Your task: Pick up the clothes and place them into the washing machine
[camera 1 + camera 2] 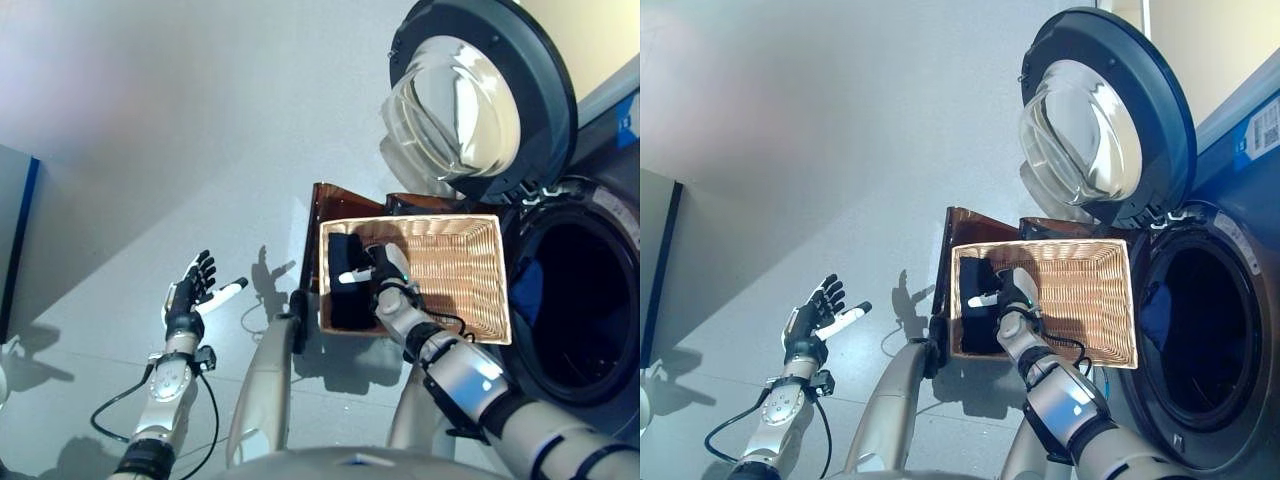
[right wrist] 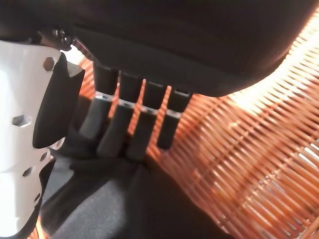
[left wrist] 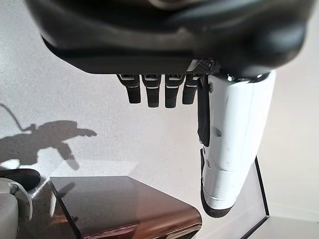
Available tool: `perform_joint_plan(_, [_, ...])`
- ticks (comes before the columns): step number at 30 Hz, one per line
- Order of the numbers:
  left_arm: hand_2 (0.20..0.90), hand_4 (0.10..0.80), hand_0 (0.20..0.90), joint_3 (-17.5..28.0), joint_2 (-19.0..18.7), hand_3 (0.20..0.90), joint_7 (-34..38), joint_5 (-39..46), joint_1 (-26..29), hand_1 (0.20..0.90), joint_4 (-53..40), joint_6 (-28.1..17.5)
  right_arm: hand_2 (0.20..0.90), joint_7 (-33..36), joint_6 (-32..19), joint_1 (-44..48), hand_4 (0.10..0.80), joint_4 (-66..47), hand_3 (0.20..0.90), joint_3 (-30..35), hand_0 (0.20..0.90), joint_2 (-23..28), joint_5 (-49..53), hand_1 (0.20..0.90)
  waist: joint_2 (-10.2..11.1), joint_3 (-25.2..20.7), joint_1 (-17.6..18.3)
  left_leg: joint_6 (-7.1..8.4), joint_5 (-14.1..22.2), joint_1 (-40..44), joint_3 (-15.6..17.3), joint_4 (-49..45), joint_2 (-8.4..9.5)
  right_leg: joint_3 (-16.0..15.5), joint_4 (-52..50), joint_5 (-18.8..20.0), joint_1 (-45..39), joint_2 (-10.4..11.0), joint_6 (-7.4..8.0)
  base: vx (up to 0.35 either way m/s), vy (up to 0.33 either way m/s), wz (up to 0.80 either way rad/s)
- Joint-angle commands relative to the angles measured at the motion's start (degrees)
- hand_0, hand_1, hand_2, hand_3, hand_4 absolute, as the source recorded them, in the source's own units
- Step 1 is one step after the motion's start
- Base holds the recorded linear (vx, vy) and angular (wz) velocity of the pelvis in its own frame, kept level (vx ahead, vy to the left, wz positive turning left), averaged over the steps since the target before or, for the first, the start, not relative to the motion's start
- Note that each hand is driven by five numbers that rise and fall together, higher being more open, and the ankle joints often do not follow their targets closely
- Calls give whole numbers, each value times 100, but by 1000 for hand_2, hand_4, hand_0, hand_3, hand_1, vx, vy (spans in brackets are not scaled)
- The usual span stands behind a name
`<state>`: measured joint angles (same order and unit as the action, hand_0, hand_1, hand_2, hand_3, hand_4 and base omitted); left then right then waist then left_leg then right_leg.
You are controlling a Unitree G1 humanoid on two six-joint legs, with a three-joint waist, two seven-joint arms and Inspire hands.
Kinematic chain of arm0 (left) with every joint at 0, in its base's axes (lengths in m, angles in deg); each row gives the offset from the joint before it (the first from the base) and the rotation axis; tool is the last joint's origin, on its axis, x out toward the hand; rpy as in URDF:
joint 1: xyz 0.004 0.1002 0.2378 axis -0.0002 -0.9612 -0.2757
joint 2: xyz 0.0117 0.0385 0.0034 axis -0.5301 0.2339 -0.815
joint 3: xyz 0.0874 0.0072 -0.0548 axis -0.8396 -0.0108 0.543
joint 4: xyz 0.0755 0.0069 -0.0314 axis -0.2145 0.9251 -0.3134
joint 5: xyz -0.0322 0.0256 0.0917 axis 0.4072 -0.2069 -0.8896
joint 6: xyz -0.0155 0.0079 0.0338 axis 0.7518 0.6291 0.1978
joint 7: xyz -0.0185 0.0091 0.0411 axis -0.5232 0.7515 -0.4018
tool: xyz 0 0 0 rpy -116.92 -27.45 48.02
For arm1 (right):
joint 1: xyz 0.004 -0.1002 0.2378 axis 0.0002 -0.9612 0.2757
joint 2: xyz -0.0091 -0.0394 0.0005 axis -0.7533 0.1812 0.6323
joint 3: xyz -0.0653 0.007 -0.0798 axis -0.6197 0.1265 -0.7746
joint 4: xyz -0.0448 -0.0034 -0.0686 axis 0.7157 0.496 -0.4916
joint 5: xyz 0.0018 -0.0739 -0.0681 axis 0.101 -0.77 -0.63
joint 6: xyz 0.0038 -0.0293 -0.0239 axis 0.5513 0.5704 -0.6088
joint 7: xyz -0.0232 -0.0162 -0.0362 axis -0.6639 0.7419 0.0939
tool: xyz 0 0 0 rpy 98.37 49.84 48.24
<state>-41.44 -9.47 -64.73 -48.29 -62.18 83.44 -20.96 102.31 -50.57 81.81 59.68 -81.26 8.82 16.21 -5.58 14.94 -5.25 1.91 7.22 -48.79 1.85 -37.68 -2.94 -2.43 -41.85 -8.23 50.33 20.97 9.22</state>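
A dark cloth garment (image 1: 347, 283) lies at the left end of the rectangular woven wicker basket (image 1: 470, 262), its long axis running across the basket's width. The right hand (image 1: 382, 272) reaches into the basket, fingers (image 2: 124, 134) extended, tips pressing the garment, not clenched. The basket sits beside the front-loading washing machine (image 1: 590, 300), whose round glass door (image 1: 470, 105) stands open. The left hand (image 1: 190, 295) hovers over the grey floor (image 1: 150, 150), fingers spread, released. No readable writing.

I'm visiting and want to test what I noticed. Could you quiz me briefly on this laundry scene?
1. True or false: the washing machine door is shut.
2. Where does the dark garment lie? A) on the floor B) in the wicker basket C) inside the drum
3. Which hand reaches into the basket?

Key: 1. False, it stands open. 2. B. 3. The right hand, fingers on the garment; the left hand is open over the floor.
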Motion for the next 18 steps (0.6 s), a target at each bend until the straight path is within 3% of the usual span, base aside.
perform_joint_plan(1, [900, 800, 900, 222, -373, 900, 149, -22, 98, 900, -169, -406, 900, -77, -342, 117, 800, -415, 900, -107, 900, -354, -45, 900, 107, 76, -21, -80, 17, 532, 81, 593, 133, -19, 1045, 1104, -473, 118, -65, 0, 0, 0])
perform_joint_plan(10, [900, 800, 900, -22, -301, 900, 128, -48, 132, 900, 302, -434, 900, 53, -292, -139, 800, -281, 900, 79, 900, -99, -217, 900, 329, -37, -74, 17, -518, 1358, -40, 1946, 148, -572, 2396, 1548, -1565, 126, 74, 68, -41, 3])
perform_joint_plan(18, [900, 800, 900, -198, -235, 900, 192, -24, 122, 900, 465, -491, 900, 433, -208, -149, 800, -115, 900, 318, 900, 90, -440, 900, 388, -54, -169, 119, -828, 1843, -176, 2633, 119, -900, 2990, 1738, -2173, 140, 161, 62, -32, 9])
